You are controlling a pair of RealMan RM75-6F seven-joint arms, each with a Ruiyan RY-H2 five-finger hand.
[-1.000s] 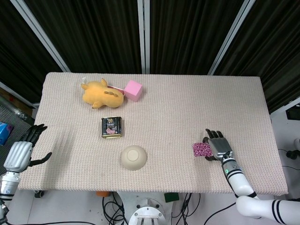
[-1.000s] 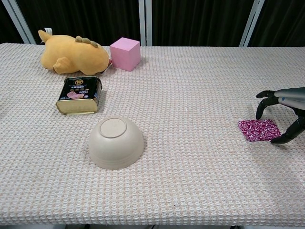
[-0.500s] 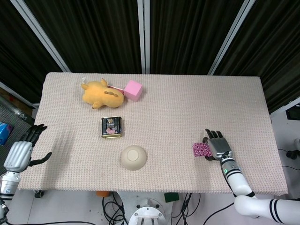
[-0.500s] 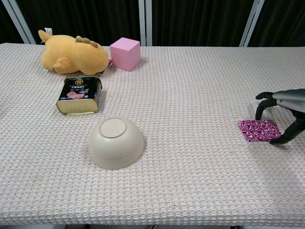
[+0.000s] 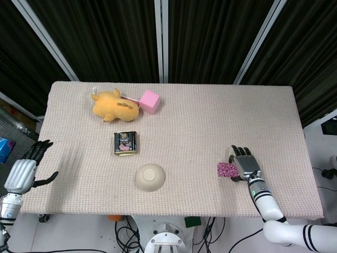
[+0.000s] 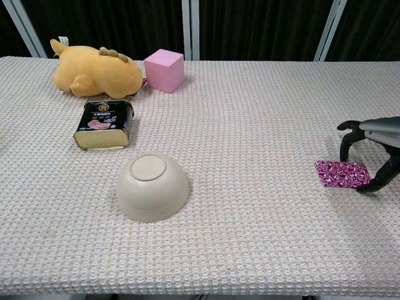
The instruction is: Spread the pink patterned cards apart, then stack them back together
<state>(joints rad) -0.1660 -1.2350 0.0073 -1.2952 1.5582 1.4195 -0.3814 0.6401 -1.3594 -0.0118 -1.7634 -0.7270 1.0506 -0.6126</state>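
Right robot hand (image 6: 375,150) arches over the stacked cards (image 6: 341,174), fingers apart, gripping nothing; spreading comes next.

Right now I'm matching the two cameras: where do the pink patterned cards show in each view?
Head view: pink patterned cards lower right, at the right hand.
Chest view: cards at right edge, mid-height, under that hand.
Shared landmark: upturned bowl, to their left.
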